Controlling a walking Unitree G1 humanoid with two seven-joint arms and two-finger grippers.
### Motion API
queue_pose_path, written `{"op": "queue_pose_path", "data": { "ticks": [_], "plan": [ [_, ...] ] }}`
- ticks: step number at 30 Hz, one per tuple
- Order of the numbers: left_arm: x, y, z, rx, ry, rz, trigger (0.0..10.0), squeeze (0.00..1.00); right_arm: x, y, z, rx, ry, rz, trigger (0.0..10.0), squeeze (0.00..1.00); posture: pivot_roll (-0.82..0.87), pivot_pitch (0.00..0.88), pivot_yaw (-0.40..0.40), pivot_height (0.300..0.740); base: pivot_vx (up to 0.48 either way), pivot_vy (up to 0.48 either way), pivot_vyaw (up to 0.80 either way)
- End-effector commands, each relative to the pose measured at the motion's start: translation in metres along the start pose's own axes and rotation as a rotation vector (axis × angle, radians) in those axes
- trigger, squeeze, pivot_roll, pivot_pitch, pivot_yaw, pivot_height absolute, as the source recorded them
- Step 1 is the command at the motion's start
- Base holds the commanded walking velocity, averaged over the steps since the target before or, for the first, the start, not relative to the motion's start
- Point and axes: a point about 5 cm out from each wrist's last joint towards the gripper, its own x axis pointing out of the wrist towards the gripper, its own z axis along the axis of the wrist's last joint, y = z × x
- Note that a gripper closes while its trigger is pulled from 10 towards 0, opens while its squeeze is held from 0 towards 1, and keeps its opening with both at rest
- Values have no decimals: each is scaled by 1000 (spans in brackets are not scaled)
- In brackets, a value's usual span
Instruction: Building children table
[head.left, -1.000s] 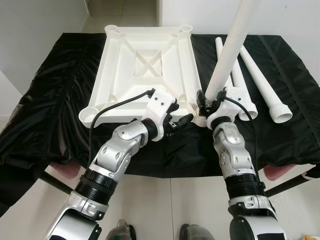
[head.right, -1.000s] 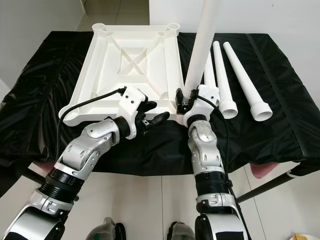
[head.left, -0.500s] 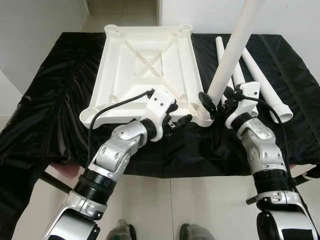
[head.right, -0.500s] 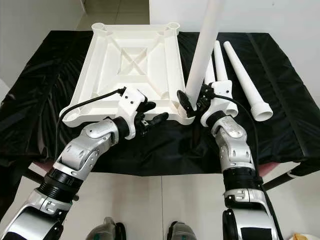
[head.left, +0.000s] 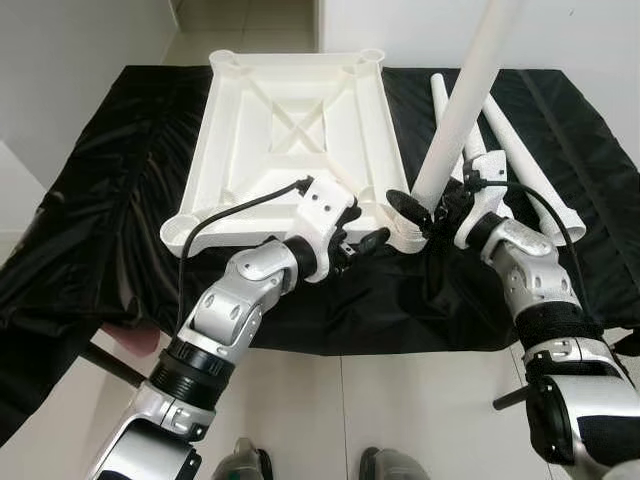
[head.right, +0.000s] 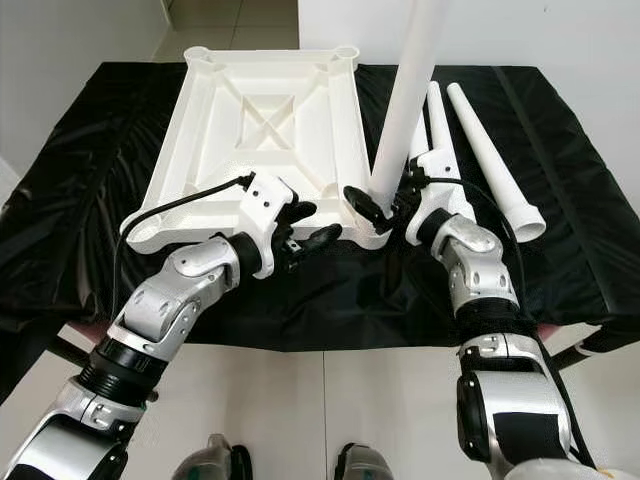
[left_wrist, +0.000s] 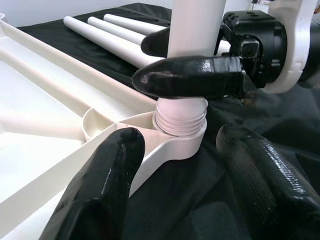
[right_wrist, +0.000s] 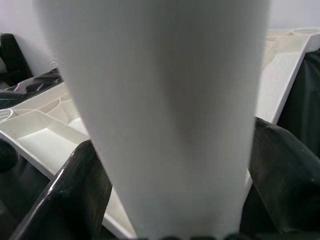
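Observation:
A white tabletop (head.left: 290, 120) lies upside down on the black cloth. One white table leg (head.left: 460, 110) stands upright, its threaded end (left_wrist: 181, 117) in the near right corner socket. My right gripper (head.left: 422, 210) is shut on this leg just above the socket, with a finger (right_wrist: 75, 195) on each side of the leg (right_wrist: 160, 100). At the tabletop's near edge, just left of that corner, my left gripper (head.left: 360, 228) is open; its fingers (left_wrist: 100, 185) point towards the socket without touching the leg. Three spare legs (head.left: 530, 170) lie to the right.
The black cloth (head.left: 100, 200) covers a low table whose front edge (head.left: 340, 345) is close to my body. Light tiled floor (head.left: 330, 410) lies below, and white walls stand behind and to the left. The spare legs lie close behind my right wrist.
My right forearm and elbow have swung out to the right while the gripper stays on the upright leg, turned around it. The leg remains in the socket. My left arm has barely moved.

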Motion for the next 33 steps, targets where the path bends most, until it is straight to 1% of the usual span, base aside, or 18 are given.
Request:
{"op": "queue_pose_path", "data": {
  "ticks": [1,2,3,4,5,6,7,8,15,19,24,25,26,29,33],
  "plan": [
    [-1,-4,-1,12,14,-63,10000,0,0,-3,0,-17,8,-2,10000,0,-35,68,46,740,0,0,0],
    [-1,-4,-1,12,13,-65,10000,0,1,-4,1,-18,8,-6,10000,0,-35,68,46,740,0,0,0],
    [-1,-5,-1,12,13,-67,10000,0,3,-7,0,-9,11,-33,8745,0,-35,63,46,740,0,0,0],
    [-1,-5,-1,12,13,-67,10000,0,3,-7,0,-9,11,-33,8745,0,-35,63,46,740,0,0,0],
    [-1,-5,-1,13,13,-67,10000,0,3,-8,-1,-3,14,-35,3569,0,-35,63,46,740,0,0,0],
    [-1,-5,-1,13,12,-68,10000,0,3,-8,-3,7,21,-38,1098,0,-34,58,44,740,0,0,0],
    [-1,-5,-1,13,12,-68,10000,0,3,-8,-3,7,21,-38,1098,0,-34,58,44,740,0,0,0],
    [0,-5,-1,13,11,-68,10000,0,2,-9,-4,9,27,-39,0,0,-34,58,44,740,0,0,0],
    [0,-6,0,13,11,-72,10000,0,-3,-10,-16,35,78,-25,0,0,-39,57,46,740,0,0,0],
    [0,-6,0,13,9,-73,10000,0,-4,-11,-16,34,77,-25,0,0,-39,57,46,740,0,0,0],
    [0,-7,1,12,8,-73,10000,0,-6,-11,-17,31,69,-56,0,0,-39,69,43,740,0,0,0],
    [-1,-6,1,12,8,-69,10000,0,-7,-14,-18,55,53,-138,0,0,-38,79,42,740,0,0,0],
    [-1,-6,1,12,8,-69,10000,0,-7,-14,-18,55,53,-138,0,0,-38,79,42,740,0,0,0],
    [-2,-6,1,10,11,-64,10000,0,-7,-16,-20,86,31,-256,0,0,-38,85,41,740,0,0,0],
    [-2,-6,0,8,12,-65,10000,0,-5,-13,-20,95,9,-303,0,0,-38,90,42,740,0,0,0]
  ]
}}
